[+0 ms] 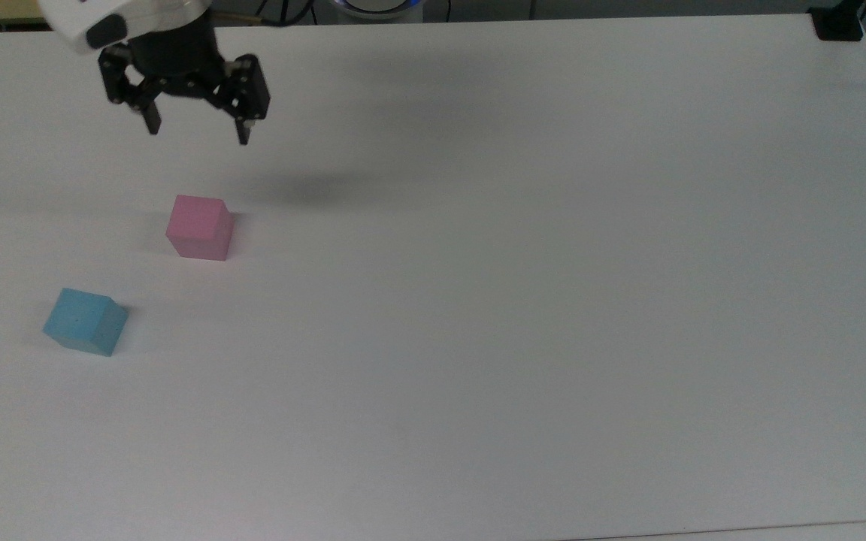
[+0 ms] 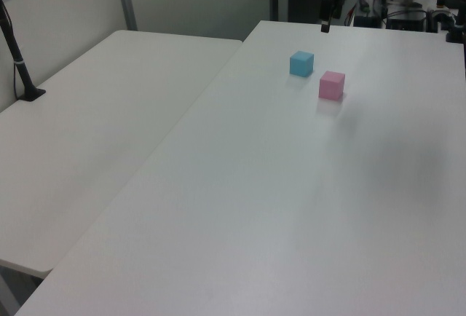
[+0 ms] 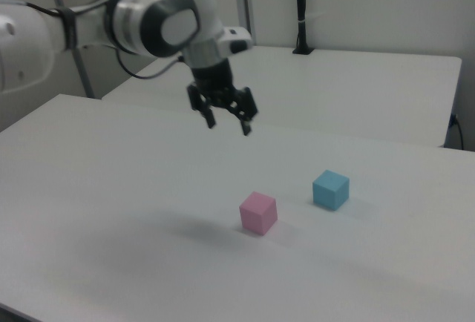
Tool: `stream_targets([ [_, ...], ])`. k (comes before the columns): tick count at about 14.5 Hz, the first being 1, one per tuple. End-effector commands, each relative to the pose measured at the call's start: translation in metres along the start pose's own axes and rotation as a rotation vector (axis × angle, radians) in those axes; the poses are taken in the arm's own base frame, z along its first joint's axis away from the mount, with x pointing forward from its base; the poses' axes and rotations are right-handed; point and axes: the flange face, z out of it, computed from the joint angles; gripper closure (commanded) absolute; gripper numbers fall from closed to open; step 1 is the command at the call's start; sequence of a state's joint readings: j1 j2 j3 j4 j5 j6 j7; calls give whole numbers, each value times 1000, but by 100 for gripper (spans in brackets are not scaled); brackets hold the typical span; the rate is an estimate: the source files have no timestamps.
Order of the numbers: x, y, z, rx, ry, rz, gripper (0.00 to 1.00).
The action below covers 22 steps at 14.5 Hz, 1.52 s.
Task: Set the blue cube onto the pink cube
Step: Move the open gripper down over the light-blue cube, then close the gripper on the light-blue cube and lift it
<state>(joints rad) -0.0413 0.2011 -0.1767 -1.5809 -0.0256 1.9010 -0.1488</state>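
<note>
White table (image 1: 553,300) bears separate blue cube (image 1: 85,321), pink cube (image 1: 200,227).

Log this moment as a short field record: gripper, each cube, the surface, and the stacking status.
gripper: open, empty, in the air above the table
blue cube: on the table, apart from the pink cube, untouched
pink cube: on the table, nothing on top
table: white
stacking: not yet done; blue cube not yet grasped
</note>
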Motion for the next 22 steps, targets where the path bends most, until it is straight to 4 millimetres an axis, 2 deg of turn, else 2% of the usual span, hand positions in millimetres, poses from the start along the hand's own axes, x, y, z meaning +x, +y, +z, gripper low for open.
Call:
stream_targets([
  [1,25,60,52,-62,79,36,0],
  [6,35,115,98,-57,207,161,0],
  [9,43,136,134,-71,298,220,0],
  [13,52,137,194,-101,360,232,0],
  [15,56,135,214,-112,367,225,0],
  [18,56,132,228,-121,370,214,0],
  [22,60,124,236,-117,373,207,0],
])
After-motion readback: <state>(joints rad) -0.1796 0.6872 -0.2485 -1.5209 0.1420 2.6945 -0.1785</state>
